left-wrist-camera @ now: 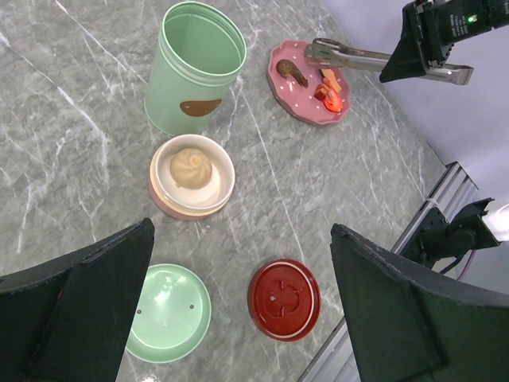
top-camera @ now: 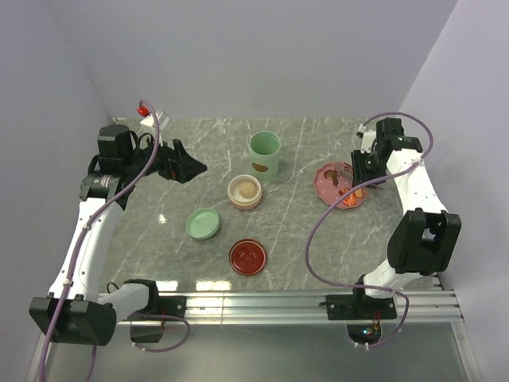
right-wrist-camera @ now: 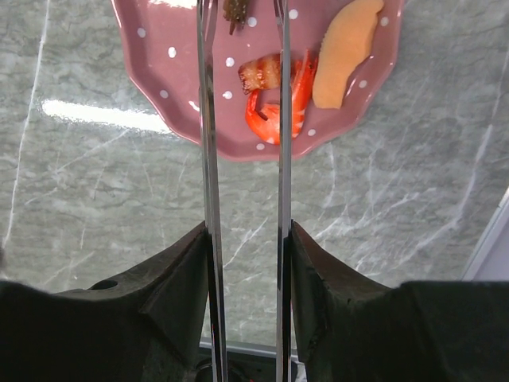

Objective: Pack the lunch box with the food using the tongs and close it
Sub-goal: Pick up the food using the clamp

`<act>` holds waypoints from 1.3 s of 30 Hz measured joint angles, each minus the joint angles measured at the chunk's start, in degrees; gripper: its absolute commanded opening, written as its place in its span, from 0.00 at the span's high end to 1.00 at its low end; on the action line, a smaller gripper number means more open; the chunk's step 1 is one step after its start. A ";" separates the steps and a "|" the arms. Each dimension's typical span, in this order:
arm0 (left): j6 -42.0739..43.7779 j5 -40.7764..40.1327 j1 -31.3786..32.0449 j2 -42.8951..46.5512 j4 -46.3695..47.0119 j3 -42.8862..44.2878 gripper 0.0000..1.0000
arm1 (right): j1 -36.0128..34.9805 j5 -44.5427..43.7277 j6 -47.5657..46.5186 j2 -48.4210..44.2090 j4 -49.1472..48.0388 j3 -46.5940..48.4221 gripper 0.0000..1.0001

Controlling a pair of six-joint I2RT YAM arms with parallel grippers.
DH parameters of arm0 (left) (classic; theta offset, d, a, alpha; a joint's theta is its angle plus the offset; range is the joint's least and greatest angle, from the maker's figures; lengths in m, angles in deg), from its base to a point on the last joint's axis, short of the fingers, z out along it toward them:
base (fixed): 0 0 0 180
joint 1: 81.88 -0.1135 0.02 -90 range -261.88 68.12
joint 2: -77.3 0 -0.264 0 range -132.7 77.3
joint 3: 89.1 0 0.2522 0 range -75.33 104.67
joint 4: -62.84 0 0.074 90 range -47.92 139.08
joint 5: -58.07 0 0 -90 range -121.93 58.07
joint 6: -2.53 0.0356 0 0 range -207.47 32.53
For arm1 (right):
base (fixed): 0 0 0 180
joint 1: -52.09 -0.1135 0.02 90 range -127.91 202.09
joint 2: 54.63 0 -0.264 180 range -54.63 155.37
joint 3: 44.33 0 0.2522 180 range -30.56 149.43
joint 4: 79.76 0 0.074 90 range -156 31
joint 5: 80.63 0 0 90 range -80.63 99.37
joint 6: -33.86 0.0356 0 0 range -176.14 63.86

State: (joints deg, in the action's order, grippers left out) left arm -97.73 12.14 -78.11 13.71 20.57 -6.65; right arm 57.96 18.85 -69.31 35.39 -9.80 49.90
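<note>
My right gripper (right-wrist-camera: pixel 246 231) is shut on the tongs (right-wrist-camera: pixel 208 159), one finger pressing each silver arm from outside. The arms stay apart and reach over the pink plate (right-wrist-camera: pixel 159 48). On the plate lies the food: a red shrimp (right-wrist-camera: pixel 274 111) beside the right tong arm, an orange piece (right-wrist-camera: pixel 346 48) and a brown piece (right-wrist-camera: pixel 235 9). The tong tips run off the top edge. The lunch box stands in parts: a green canister (top-camera: pixel 264 155), a pink tier (top-camera: pixel 244 191) holding a dumpling, a green lid (top-camera: pixel 203 224) and a red lid (top-camera: pixel 247 257). My left gripper (left-wrist-camera: pixel 242 231) hangs open and holds nothing.
The plate (top-camera: pixel 324 181) lies at the right of the marble table, with the right gripper (top-camera: pixel 367 171) above its right edge. The left gripper (top-camera: pixel 191 167) hovers at the left, pointing toward the canister. An aluminium rail (top-camera: pixel 278 302) runs along the near edge.
</note>
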 measured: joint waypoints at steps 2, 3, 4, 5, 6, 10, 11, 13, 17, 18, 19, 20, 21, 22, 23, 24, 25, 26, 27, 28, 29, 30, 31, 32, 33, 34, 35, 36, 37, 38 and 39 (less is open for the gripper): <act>0.00 0.00 0.00 0.09 0.00 0.00 0.01 | -0.17 0.26 0.15 0.50 -0.02 0.00 0.52; 0.02 0.00 0.00 0.09 -0.02 0.00 0.01 | -0.28 0.28 0.28 0.87 -0.02 -0.02 0.52; 0.02 -0.02 0.00 0.07 -0.02 0.00 0.01 | -0.39 0.31 0.31 1.22 -0.04 -0.02 0.52; 0.04 -0.02 0.00 0.07 -0.04 0.00 0.01 | -0.50 0.31 0.33 1.70 -0.04 -0.02 0.52; 0.04 0.00 0.00 0.07 -0.02 0.00 0.01 | -0.66 0.28 0.33 2.19 -0.07 -0.04 0.52; 0.07 0.00 0.00 0.07 -0.04 0.00 0.01 | -1.07 0.26 0.33 4.04 -0.11 -0.37 0.52; 0.07 0.00 0.00 0.07 -0.02 0.00 0.01 | -1.14 0.24 0.33 4.37 -0.15 -0.39 0.52; 0.07 0.00 0.00 0.07 -0.02 0.00 0.00 | -1.27 0.20 0.33 4.92 -0.24 -0.46 0.54; 0.07 0.00 0.00 0.07 -0.02 0.00 0.01 | -1.57 0.00 0.35 5.07 -0.70 -1.31 0.57; 0.07 -0.02 0.00 0.07 -0.02 0.00 0.01 | -1.62 -0.07 0.35 5.07 -0.72 -1.33 0.58; 0.07 0.00 0.00 0.07 -0.02 0.00 0.01 | -1.62 -0.17 0.33 5.09 -0.85 -1.36 0.59; 0.07 0.00 0.00 0.07 -0.02 0.00 0.01 | -1.62 -0.35 0.31 5.09 -1.01 -1.36 0.62; 0.07 0.00 0.00 0.07 -0.02 0.00 0.01 | -1.62 -0.48 0.26 5.09 -1.11 -1.36 0.64; 0.07 0.00 0.00 0.07 -0.02 0.00 0.01 | -1.62 -0.55 0.22 5.09 -1.16 -1.36 0.65; 0.07 -0.02 0.00 0.07 -0.02 0.00 0.01 | -1.62 -0.63 0.22 5.09 -1.16 -1.36 0.66; 0.07 0.00 0.00 0.07 -0.02 0.00 0.01 | -1.62 -0.72 0.24 5.09 -1.14 -1.33 0.66; 0.07 0.00 0.00 0.07 -0.02 0.00 0.00 | -1.62 -0.85 0.22 5.09 -1.14 -1.33 0.67; 0.07 0.00 0.00 0.07 -0.02 0.00 0.01 | -1.62 -0.87 0.17 5.09 -1.09 -1.33 0.67; 0.07 -0.02 0.00 0.07 -0.02 0.00 0.01 | -1.62 -0.90 0.07 5.09 -1.01 -1.29 0.67; 0.07 -0.02 0.00 0.09 -0.02 0.00 0.00 | -1.62 -0.92 0.00 4.98 -0.92 -1.27 0.67; 0.07 -0.02 0.00 0.13 -0.02 0.00 0.01 | -1.62 -1.01 -0.15 4.87 -0.79 -1.20 0.67; 0.07 -0.02 0.00 0.17 -0.04 0.00 0.01 | -1.62 -1.05 -0.31 4.61 -0.09 -0.74 0.68; 0.07 0.00 0.00 0.24 -0.04 0.00 0.01 | -1.62 -1.07 -0.44 4.24 0.57 -0.09 0.68; 0.07 0.00 0.00 0.35 -0.02 0.00 0.01 | -1.62 -0.98 -0.59 3.82 0.96 0.52 0.68; 0.04 0.00 0.00 0.46 -0.02 0.00 0.01 | -1.68 -0.70 -0.70 3.28 1.84 1.75 0.68; 0.02 0.02 0.00 0.55 0.00 0.00 0.01 | -1.75 -0.31 -0.79 2.73 2.60 3.15 0.68; 0.00 0.02 0.00 0.59 0.02 0.00 0.00 | -1.90 0.46 -0.74 2.14 3.50 5.35 0.68; -0.04 0.02 0.00 0.61 0.02 0.00 0.01 | -2.08 1.20 -0.68 1.73 4.17 7.52 0.68; -0.09 0.04 0.00 0.61 0.04 0.00 0.00 | -2.40 2.10 -0.55 1.25 4.50 9.97 0.68; -0.11 0.04 0.00 0.61 0.02 0.00 0.01 | -2.86 2.97 -0.26 0.79 4.66 12.15 0.68; -0.11 0.09 0.00 0.61 0.04 0.00 0.01 | -3.52 4.02 0.15 0.37 4.87 14.91 0.68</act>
State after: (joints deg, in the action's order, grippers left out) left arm -97.84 12.23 -78.11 14.32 20.61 -6.65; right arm 54.44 22.87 -69.15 35.76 -4.92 64.81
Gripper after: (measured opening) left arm 0.994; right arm 0.350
